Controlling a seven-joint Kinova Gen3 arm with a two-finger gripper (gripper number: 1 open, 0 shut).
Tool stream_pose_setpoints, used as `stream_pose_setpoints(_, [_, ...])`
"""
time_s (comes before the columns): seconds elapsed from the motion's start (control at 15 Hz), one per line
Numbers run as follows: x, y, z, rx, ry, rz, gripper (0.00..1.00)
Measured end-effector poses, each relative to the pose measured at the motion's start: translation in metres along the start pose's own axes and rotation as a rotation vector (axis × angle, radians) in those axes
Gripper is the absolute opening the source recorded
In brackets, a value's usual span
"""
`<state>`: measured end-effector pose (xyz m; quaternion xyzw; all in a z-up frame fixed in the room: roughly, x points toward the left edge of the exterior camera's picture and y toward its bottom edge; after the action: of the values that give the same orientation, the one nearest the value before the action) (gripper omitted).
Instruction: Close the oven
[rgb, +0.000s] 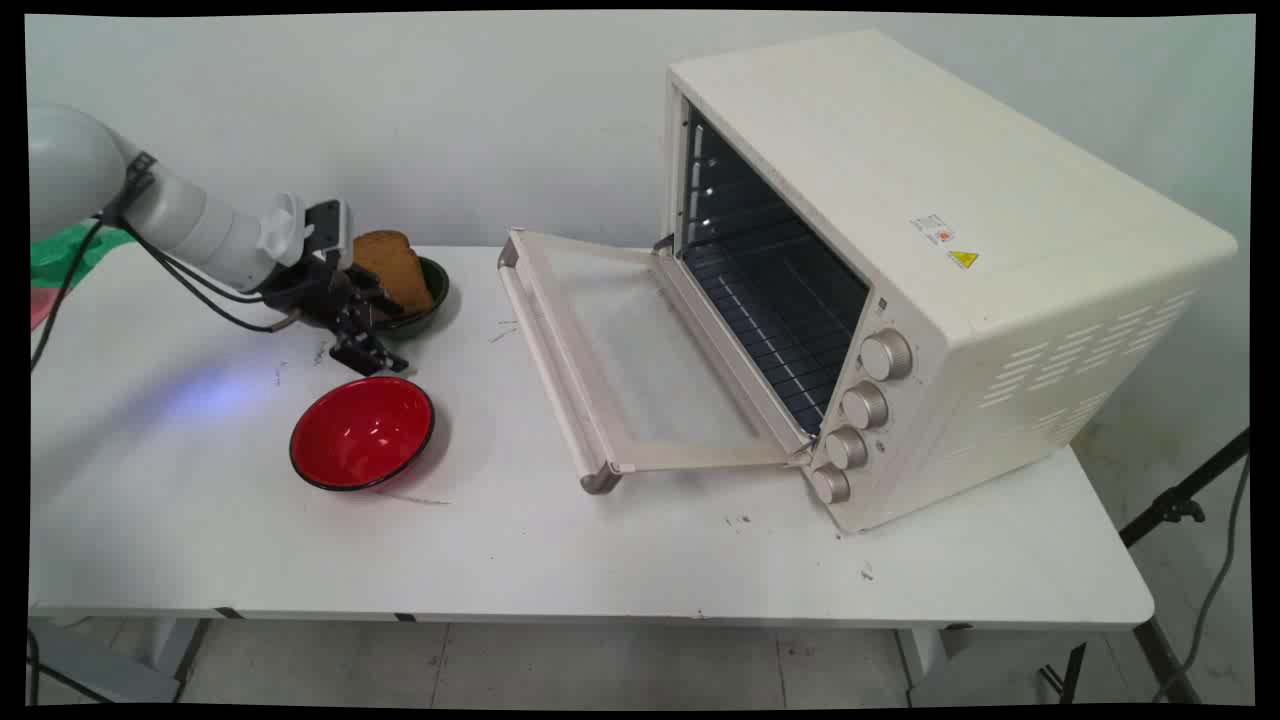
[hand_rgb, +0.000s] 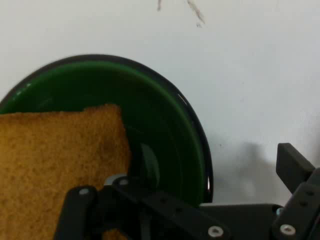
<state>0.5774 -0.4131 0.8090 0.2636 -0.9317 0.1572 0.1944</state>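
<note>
Tool (rgb: 372, 335) at green bowl (rgb: 432, 290), fingers spread wide, holding nothing.
Toast (hand_rgb: 55, 160) leans in the bowl, beside one finger (hand_rgb: 75, 215); the other sits outside the rim over the bench (rgb: 600, 560); red bowl (rgb: 362, 433) just nearer.

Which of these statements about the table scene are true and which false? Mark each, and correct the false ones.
1. The toaster oven door is shut. False: it hangs open.
2. A slice of toast lies in the green bowl. True.
3. The red bowl holds bread. False: it holds nothing.
4. The gripper is at the green bowl. True.
5. The oven has four knobs. True.
</note>
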Motion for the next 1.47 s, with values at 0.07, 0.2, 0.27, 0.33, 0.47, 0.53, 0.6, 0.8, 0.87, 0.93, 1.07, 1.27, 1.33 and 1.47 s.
stream_pose_setpoints(0.07, [0.002,-0.001,-0.003,0.006,0.004,-0.005,1.0])
stream_pose_setpoints(0.2, [0.007,-0.003,-0.012,0.019,0.011,-0.021,1.0])
stream_pose_setpoints(0.27, [0.011,-0.004,-0.017,0.025,0.015,-0.032,1.0])
stream_pose_setpoints(0.33, [0.015,-0.004,-0.024,0.032,0.02,-0.046,1.0])
stream_pose_setpoints(0.47, [0.024,-0.005,-0.036,0.044,0.03,-0.07,1.0])
stream_pose_setpoints(0.53, [0.03,-0.004,-0.043,0.049,0.036,-0.088,1.0])
stream_pose_setpoints(0.6, [0.035,-0.004,-0.048,0.053,0.042,-0.104,1.0])
stream_pose_setpoints(0.8, [0.055,0.002,-0.063,0.054,0.064,-0.175,1.0])
stream_pose_setpoints(0.87, [0.062,0.006,-0.067,0.05,0.071,-0.2,1.0])
stream_pose_setpoints(0.93, [0.069,0.01,-0.069,0.044,0.079,-0.222,1.0])
stream_pose_setpoints(1.07, [0.081,0.018,-0.069,0.031,0.089,-0.26,1.0])
stream_pose_setpoints(1.27, [0.096,0.03,-0.064,0.009,0.097,-0.306,1.0])
stream_pose_setpoints(1.33, [0.1,0.033,-0.061,0.002,0.098,-0.32,1.0])
stream_pose_setpoints(1.47, [0.107,0.039,-0.053,-0.01,0.099,-0.338,1.0])
